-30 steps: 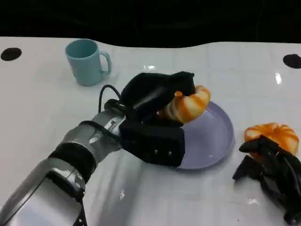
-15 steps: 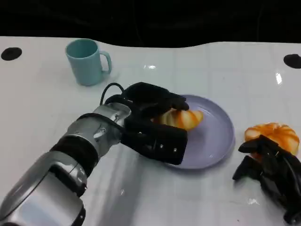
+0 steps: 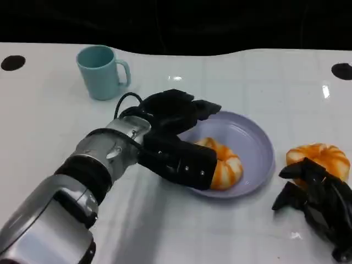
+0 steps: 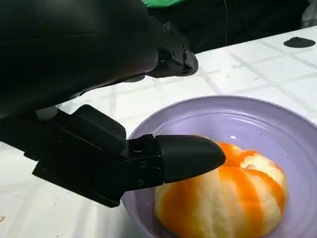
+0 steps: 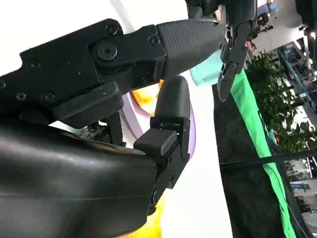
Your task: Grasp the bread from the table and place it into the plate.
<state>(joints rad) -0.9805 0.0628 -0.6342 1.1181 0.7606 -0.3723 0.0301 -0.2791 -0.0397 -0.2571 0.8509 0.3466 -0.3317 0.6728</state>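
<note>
My left hand is over the near-left rim of the purple plate, fingers spread apart w/ nothing held — upper fingers reach out above the plate, lower finger lies just beside the bread, can't tell if touching. Bread sits in the plate, on the side nearest my fingertips, orange-and-cream striped, resting on the plate floor. My right hand hovers a little above the table near the edge, fingers loosely curled, tips right at a second bread roll — not gripping it as far as I can see, though contact is hard to judge. A light-blue mug stands well beyond my left fingers, upright.
</note>
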